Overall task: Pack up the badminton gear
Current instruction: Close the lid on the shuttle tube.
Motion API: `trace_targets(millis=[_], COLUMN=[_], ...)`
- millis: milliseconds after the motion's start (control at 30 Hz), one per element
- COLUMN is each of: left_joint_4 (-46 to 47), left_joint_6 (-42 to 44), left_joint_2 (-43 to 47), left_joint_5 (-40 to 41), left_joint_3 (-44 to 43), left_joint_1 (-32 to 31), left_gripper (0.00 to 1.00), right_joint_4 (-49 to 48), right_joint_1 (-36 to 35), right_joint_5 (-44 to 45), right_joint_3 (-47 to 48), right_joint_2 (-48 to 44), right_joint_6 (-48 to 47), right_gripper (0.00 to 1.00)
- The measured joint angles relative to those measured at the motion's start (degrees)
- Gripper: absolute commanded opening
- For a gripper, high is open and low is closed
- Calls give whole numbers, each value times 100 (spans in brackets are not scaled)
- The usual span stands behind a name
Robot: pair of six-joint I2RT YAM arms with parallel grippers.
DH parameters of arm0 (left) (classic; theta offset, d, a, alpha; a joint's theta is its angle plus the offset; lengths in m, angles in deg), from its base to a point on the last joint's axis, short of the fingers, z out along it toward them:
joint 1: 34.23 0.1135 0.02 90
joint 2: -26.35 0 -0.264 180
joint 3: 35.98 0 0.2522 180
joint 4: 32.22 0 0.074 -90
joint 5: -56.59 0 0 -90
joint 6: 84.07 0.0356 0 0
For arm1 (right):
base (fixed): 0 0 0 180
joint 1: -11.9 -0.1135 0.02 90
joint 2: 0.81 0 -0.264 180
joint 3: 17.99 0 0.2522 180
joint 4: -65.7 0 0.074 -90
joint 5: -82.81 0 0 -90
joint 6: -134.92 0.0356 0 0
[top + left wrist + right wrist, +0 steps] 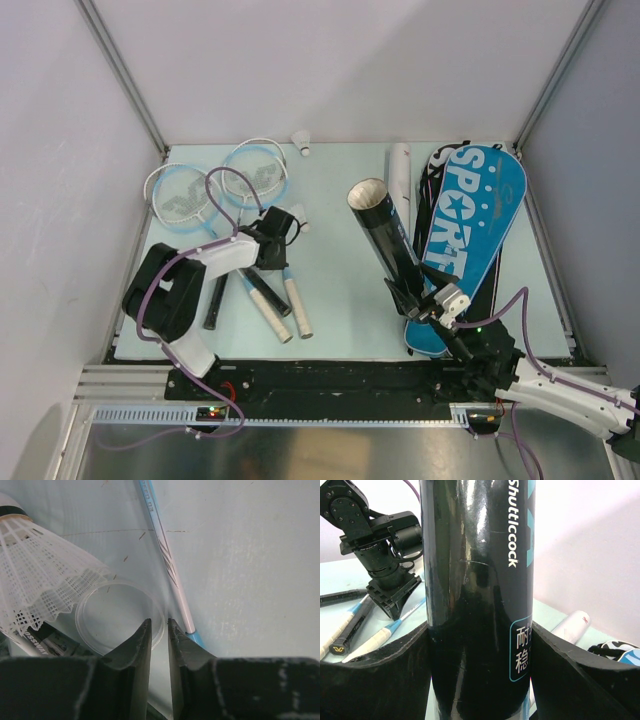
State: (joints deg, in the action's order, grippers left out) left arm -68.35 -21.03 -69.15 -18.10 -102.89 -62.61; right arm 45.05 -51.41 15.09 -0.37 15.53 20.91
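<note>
The long glossy black tube (388, 238), lettered "Shuttlecock" down its side, looks light and stiff but slick, so a firm squeeze low on its body seems the surest hold. The right tool (422, 290) has it just there, fingers spread wide and pressed on both flanks. It holds the tube tilted over the right of the pale green desk (340, 290), open mouth toward the far side. The left tool (159, 623) is down among the gear on the left, its jaws almost together astride the rim of a thin clear round plastic lid (112, 612); whether they pinch it yet I cannot tell. That lid is probably flexible and slippery, and its rim is the only purchase. Touching it lies a white mesh-skirted shuttlecock (45, 570), featherweight and easily crushed, best taken by its rounded head. The slim rackets with pale-blue oval heads (255, 172) lie nearby, handles toward the near edge; they are springy, so take them by the grip. A bright blue racket bag (480, 215) lies at the right.
</note>
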Motion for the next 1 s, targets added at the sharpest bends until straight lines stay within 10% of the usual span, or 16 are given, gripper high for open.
trace_targets(millis=[533,1000], left_joint_4=[-22,-393], left_joint_6=[0,-157], left_joint_2=[262,2669], left_joint_5=[-133,-1005], left_joint_3=[0,-291], left_joint_1=[0,2], left_gripper=[0,0], right_joint_4=[-2,-11], right_joint_1=[0,0], right_joint_5=[0,-42], right_joint_3=[2,44], right_joint_2=[0,415], right_joint_6=[-2,24], right_gripper=[19,21])
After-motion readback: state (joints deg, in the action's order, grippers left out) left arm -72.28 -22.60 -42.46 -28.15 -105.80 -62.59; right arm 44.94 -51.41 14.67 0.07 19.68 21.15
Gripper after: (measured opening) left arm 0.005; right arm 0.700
